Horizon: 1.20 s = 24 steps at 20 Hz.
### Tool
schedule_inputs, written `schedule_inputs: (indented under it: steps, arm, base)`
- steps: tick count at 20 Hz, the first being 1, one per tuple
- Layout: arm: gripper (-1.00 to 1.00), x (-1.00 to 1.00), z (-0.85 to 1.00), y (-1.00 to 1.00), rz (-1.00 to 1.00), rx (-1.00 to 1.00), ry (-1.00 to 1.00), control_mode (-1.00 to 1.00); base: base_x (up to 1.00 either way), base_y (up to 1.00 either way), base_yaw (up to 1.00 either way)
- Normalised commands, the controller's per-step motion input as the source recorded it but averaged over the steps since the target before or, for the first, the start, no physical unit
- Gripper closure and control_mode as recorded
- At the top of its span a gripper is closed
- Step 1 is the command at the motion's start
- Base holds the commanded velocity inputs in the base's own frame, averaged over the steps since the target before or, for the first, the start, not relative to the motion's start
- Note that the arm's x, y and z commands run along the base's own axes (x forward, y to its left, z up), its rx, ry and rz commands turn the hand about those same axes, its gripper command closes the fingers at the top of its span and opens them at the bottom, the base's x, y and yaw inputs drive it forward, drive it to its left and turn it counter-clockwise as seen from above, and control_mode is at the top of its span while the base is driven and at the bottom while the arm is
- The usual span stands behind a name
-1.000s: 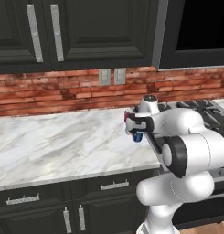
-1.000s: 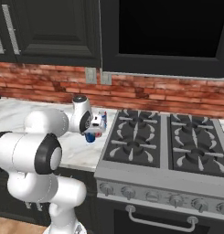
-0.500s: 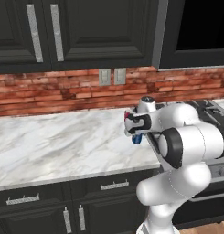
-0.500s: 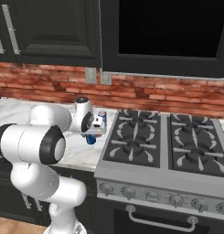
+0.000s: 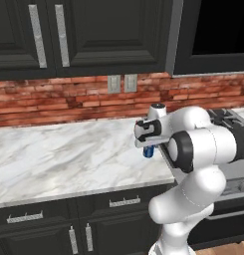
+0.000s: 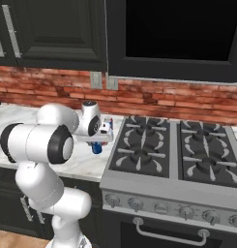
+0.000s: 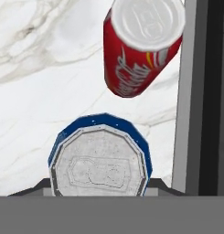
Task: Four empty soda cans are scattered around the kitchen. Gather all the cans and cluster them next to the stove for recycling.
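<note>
My gripper (image 5: 149, 147) is shut on a blue soda can (image 5: 149, 152), held upright a little above the white marble counter (image 5: 68, 154) just left of the stove (image 6: 173, 150). In the hand view the blue can's silver top (image 7: 100, 167) sits low in the middle, right at the hand. Beyond it a red soda can (image 7: 141, 50) stands upright on the counter (image 7: 40, 91), close to the stove's steel edge (image 7: 200, 91). From the right base view the blue can (image 6: 96, 147) hangs under the gripper (image 6: 98, 142) beside the stove's left burners.
A red brick wall (image 5: 68, 99) with a wall outlet (image 5: 121, 83) runs behind the counter. Dark cabinets (image 5: 93, 35) hang above it. A dark microwave (image 6: 173, 34) sits over the stove. Bare marble stretches to the left of the hand.
The hand with the blue can has hardly moved. The arm's elbow has swung round behind it.
</note>
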Motion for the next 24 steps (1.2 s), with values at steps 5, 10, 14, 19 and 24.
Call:
schedule_inputs:
  steps: [5, 10, 14, 19, 24]
  arm:
    - [1.00, 0.02, -0.20, 0.00, 0.00, 0.00, 0.00, -1.00]
    - [1.00, 0.01, -0.11, 0.00, 0.00, 0.00, 0.00, -1.00]
    - [-1.00, 0.00, 0.00, 0.00, 0.00, 0.00, 0.00, -1.00]
    - [-1.00, 0.00, 0.00, 0.00, 0.00, 0.00, 0.00, -1.00]
    - [-1.00, 0.00, 0.00, 0.00, 0.00, 0.00, 0.00, -1.00]
  base:
    - [0.00, 0.00, 0.00]
    - [0.00, 0.00, 0.00]
    - [0.00, 0.00, 0.00]
    - [0.00, 0.00, 0.00]
    - [0.00, 0.00, 0.00]
